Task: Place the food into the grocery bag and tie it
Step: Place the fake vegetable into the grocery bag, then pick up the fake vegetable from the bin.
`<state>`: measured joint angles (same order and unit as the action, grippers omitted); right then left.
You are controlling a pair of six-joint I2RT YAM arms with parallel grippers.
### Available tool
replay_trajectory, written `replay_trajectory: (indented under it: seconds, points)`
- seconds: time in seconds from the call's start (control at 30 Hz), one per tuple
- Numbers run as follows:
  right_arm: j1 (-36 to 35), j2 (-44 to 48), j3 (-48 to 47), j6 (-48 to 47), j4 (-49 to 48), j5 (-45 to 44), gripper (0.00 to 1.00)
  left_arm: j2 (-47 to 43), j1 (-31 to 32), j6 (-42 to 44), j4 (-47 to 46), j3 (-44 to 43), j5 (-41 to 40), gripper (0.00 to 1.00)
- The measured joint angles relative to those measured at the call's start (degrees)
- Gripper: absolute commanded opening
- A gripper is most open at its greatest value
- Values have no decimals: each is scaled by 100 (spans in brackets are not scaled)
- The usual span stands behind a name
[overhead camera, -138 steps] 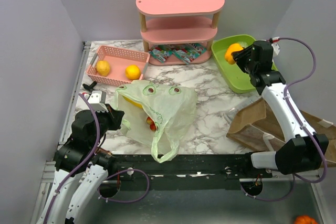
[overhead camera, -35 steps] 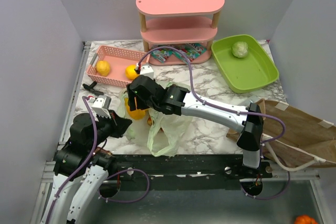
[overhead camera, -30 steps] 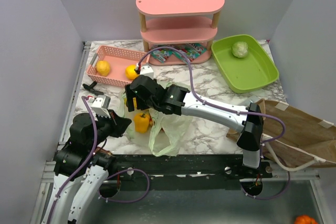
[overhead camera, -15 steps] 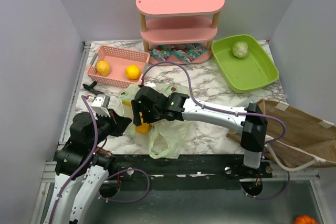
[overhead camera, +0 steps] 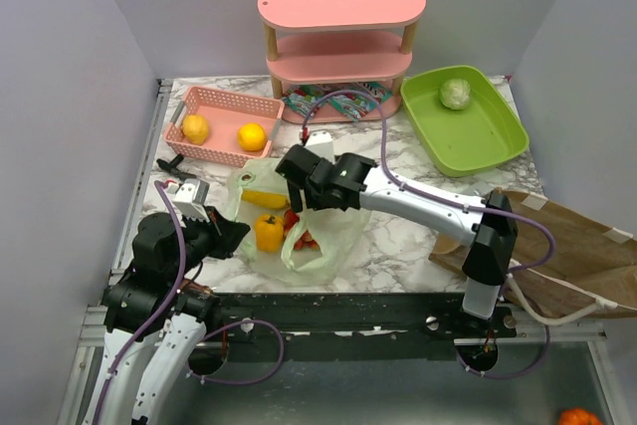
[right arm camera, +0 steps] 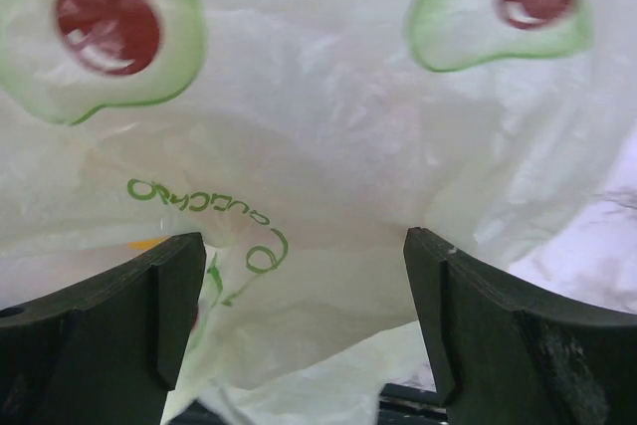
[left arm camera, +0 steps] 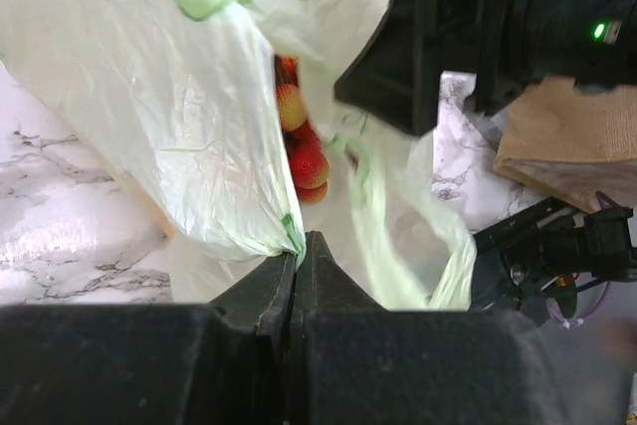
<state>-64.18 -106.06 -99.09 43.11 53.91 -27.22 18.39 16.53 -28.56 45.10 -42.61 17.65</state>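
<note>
A marble table (overhead camera: 398, 161) carries everything, seen from the top camera. A pink three-tier shelf (overhead camera: 341, 7) stands at its 12 o'clock edge. A brown paper bag (overhead camera: 572, 246) lies flat at 4 o'clock and a lime-green tray (overhead camera: 488, 141) sits at 2 o'clock. The grocery bag (overhead camera: 318, 246), thin and printed with halved avocados, slumps at about 7 o'clock with its mouth open toward the left arm. A pink basket (overhead camera: 214, 102) at 10 o'clock holds two round yellow-orange fruits (overhead camera: 196, 128). The right gripper (overhead camera: 295, 184) hangs over the bag's 12 o'clock side. Its fingers (right arm camera: 179, 306) are spread wide, with only avocado-print film in front of them and nothing pinched. The left gripper (overhead camera: 239, 233) sits at the bag's 9 o'clock edge, its jaws pressed together on a fold of the bag's rim. A pale green leafy head (overhead camera: 456, 94) rests in the tray. The yellow corn cob shows through the film. The orange bell pepper (overhead camera: 268, 232) lies in the bag's mouth, with the small red fruits (left arm camera: 304, 151) beside it at 3 o'clock. The teal-and-red snack packets (overhead camera: 338, 102) lie on the shelf's bottom tier.
</note>
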Motion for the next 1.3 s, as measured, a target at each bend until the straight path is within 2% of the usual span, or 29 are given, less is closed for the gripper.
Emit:
replay_trajectory:
  seconds: [0.23,0.53,0.73,0.97,1.3]
  points:
    - [625,553,70,-251,332,-509,90,9,-2,0,0,0,2,0]
    - [1207,1401,-212,-710,258,-457,98,26,-2,0,0,0,2,0]
    - [1615,1777,-293,-807,-7,-433,98,26,-2,0,0,0,4,0]
    - [2889,1554,-382,-824,-308,-153,98,24,-4,0,-2,0,4,0]
    - [3954,229,-1764,-1027,-389,13,100,24,-22,0,-4,0,26,0]
